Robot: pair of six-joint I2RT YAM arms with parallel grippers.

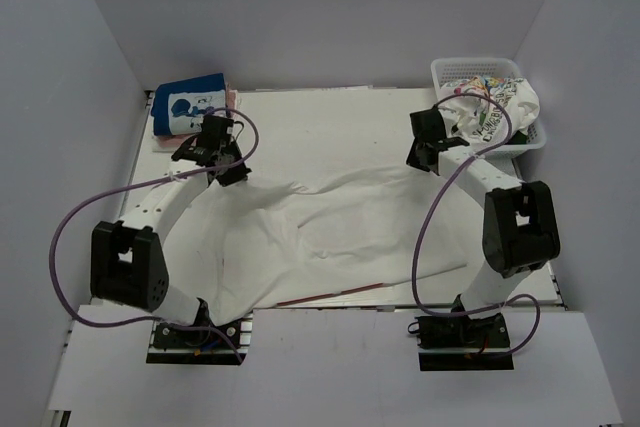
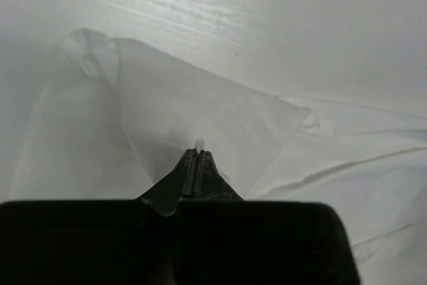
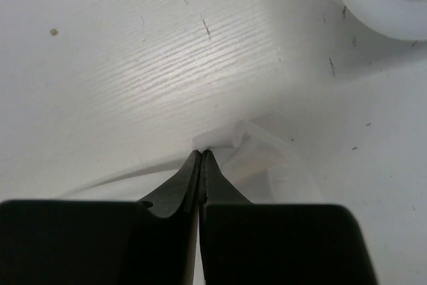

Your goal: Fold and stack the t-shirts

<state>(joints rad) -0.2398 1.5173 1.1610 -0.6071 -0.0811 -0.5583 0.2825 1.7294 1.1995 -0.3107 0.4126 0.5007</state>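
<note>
Left gripper [image 2: 199, 157] and right gripper [image 3: 202, 157] each pinched shut on the white shirt [image 1: 340, 232].
One clamped a raised fold at the shirt's 10 o'clock corner, the other a small tuck of cloth at its 2 o'clock corner. Between them the white shirt lay spread and wrinkled across the middle of the table [image 1: 330, 107]. At 11 o'clock sat a folded blue shirt [image 1: 188, 107]; at 1 o'clock a printed shirt [image 1: 505, 107] spilled from the basket [image 1: 470, 69].

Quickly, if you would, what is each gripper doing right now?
Left gripper: shut, pinching the white t-shirt.
Right gripper: shut, pinching the white t-shirt's edge.
</note>
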